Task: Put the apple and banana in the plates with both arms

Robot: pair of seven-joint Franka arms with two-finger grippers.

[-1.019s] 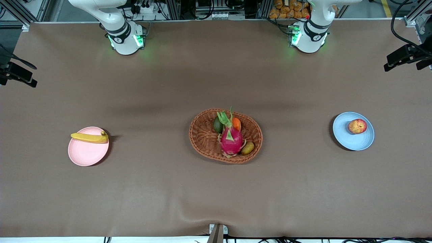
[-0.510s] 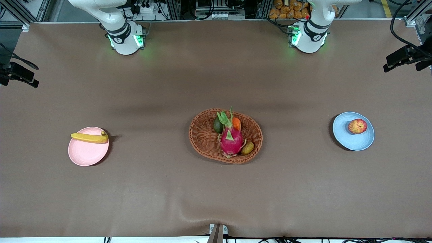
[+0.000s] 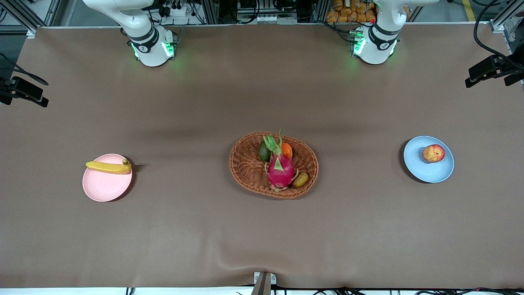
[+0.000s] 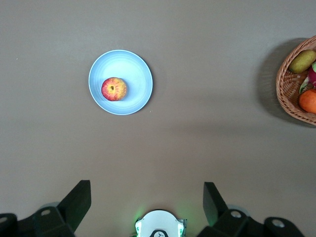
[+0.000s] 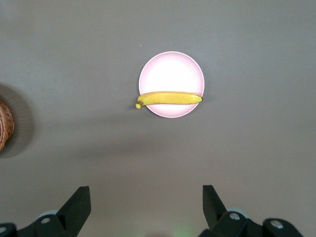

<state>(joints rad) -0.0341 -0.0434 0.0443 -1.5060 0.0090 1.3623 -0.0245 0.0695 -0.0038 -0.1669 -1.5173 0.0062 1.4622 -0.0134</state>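
I see a brown table (image 3: 204,102); the basket (image 3: 249,172) of fruit sits mid-table; toward the left arm's end of it the apple (image 3: 433,153) lies in the blue plate (image 3: 425,172); toward the right arm's end the banana (image 3: 108,166) lies across the pink plate (image 3: 102,188); left gripper (image 4: 147,200) and right gripper (image 5: 146,201) hang high with fingers spread, holding nothing.

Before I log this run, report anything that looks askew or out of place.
Only the banana: it lies across the pink plate with one end overhanging the rim. The apple sits off-centre in the blue plate. The left gripper and right gripper hang open, high above.
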